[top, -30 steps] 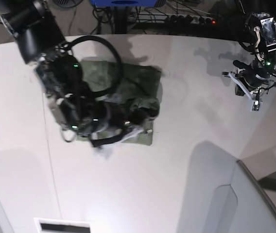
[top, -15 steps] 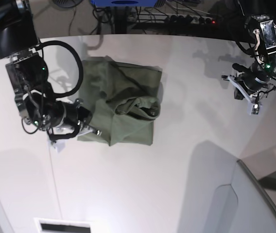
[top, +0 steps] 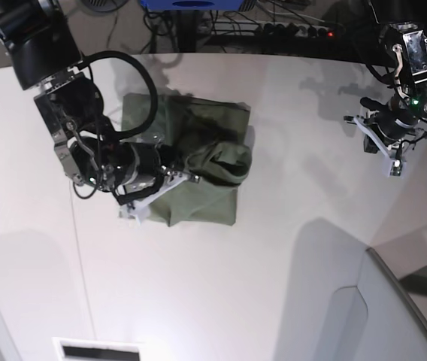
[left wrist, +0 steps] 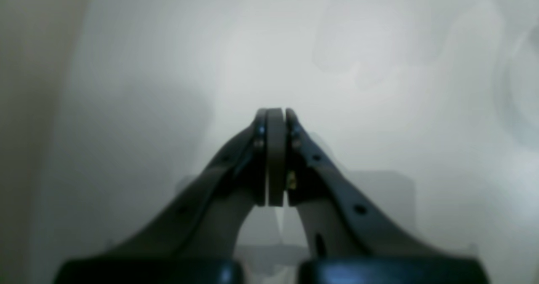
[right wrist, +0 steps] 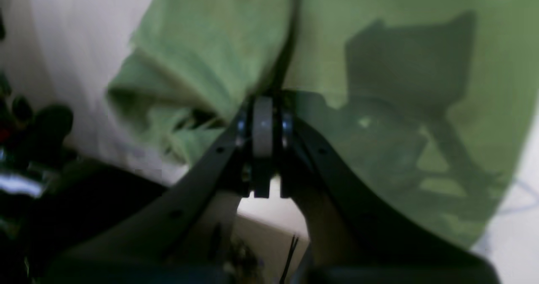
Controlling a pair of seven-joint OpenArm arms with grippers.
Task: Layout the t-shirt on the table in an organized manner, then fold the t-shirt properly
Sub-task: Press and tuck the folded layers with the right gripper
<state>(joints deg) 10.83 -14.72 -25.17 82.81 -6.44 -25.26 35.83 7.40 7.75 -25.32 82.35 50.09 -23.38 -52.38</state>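
Note:
The olive-green t-shirt lies bunched in a rough square on the white table, left of centre. My right gripper reaches over its middle, shut on a pinch of the t-shirt. In the right wrist view the pads press together where a crease of the green t-shirt runs up from the tips. My left gripper hovers far off at the table's right side. Its fingers are shut with nothing between them, above the bare table.
A grey translucent panel rises at the lower right. Cables and a power strip lie beyond the table's far edge. A thin seam line runs down the tabletop on the left, and a white slotted part sits at the bottom edge.
My right gripper swung from over the shirt's lower left part to its middle by the bunched fold and closed on the cloth. The left arm has not moved.

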